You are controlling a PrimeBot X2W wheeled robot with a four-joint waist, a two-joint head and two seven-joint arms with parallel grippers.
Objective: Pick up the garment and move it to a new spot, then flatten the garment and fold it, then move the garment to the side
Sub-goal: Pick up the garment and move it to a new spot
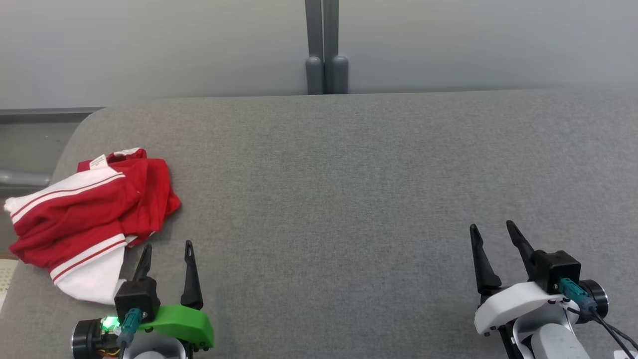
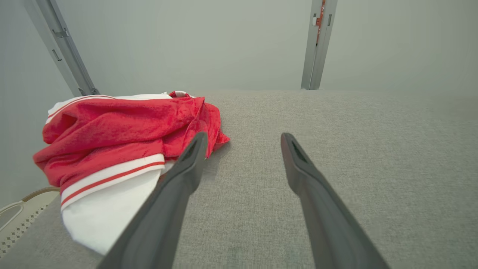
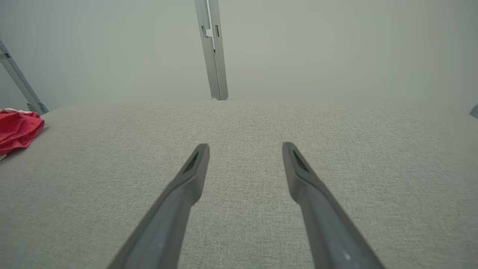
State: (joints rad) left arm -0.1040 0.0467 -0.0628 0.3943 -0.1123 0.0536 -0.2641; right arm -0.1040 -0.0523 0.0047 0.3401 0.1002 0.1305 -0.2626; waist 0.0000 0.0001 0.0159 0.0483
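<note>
I see the red and white garment [image 1: 89, 214] bunched up at the left edge of the gray desk [image 1: 339, 189], left of centre in the head view. My left gripper [image 1: 168, 245] sits at lower left, fingers apart and empty, just beside the garment's white hem. My right gripper [image 1: 491, 225], at lower right, is also spread and empty, well apart from the garment.

left gripper [image 1: 168, 244]: two long dark pointy fingers [image 1: 191, 279], a slot [image 2: 190, 151] near each tip, bright green cover [image 1: 182, 321], black box [image 1: 137, 296], blue-green plug [image 1: 130, 319], tiny green light [image 1: 107, 323] | right gripper [image 1: 491, 225]: same dark fingers, white cover [image 1: 506, 301], black box and blue-green plug too, thin black wire [image 1: 610, 330], round black end [image 1: 595, 294]
</note>
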